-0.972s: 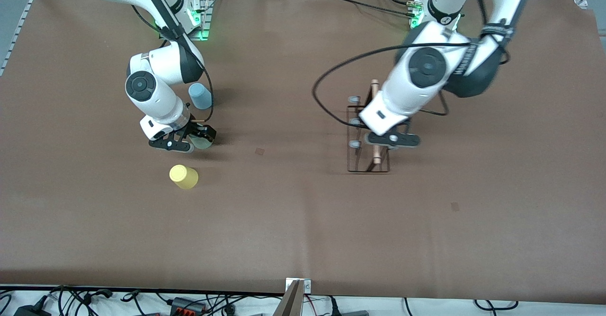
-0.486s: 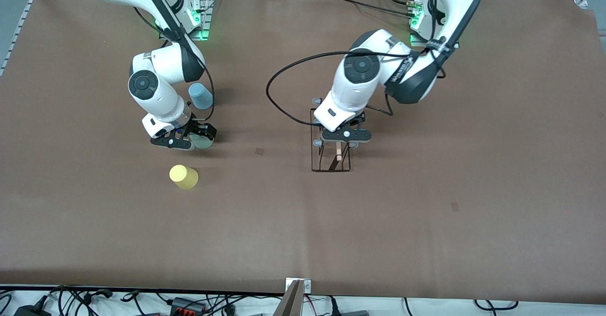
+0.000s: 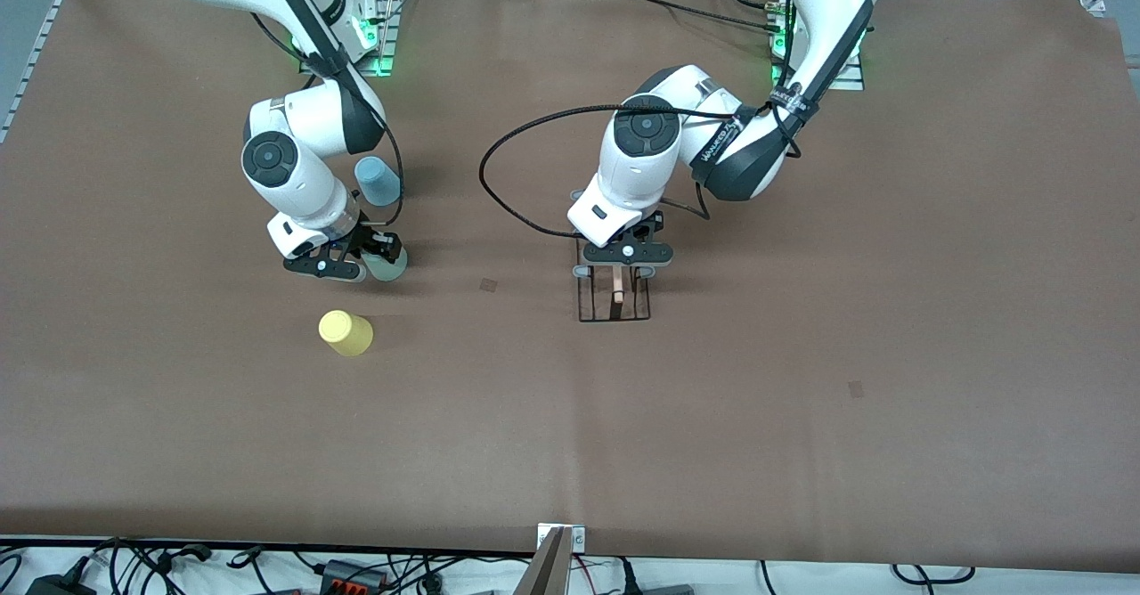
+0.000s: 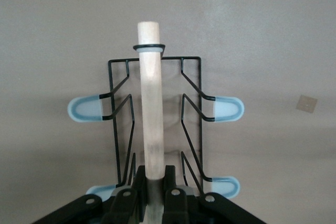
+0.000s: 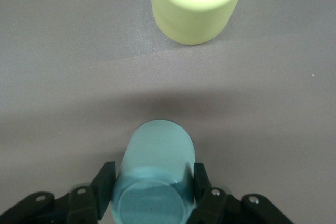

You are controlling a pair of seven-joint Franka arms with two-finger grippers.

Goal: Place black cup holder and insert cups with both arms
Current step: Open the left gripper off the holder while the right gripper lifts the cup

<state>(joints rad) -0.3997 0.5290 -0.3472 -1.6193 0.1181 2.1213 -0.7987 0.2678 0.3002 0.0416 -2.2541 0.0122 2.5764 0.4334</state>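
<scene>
Left gripper [image 3: 622,255] clamped on the rack [image 3: 614,297] handle [image 4: 149,108] — right gripper [image 3: 354,261] closed on the mint cup [image 5: 153,177], yellow cup [image 3: 345,332] near.

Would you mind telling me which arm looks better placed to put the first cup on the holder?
Probably the right. The right gripper is shut on the mint cup, while the left gripper is shut on the black cup holder by its wooden handle.
</scene>
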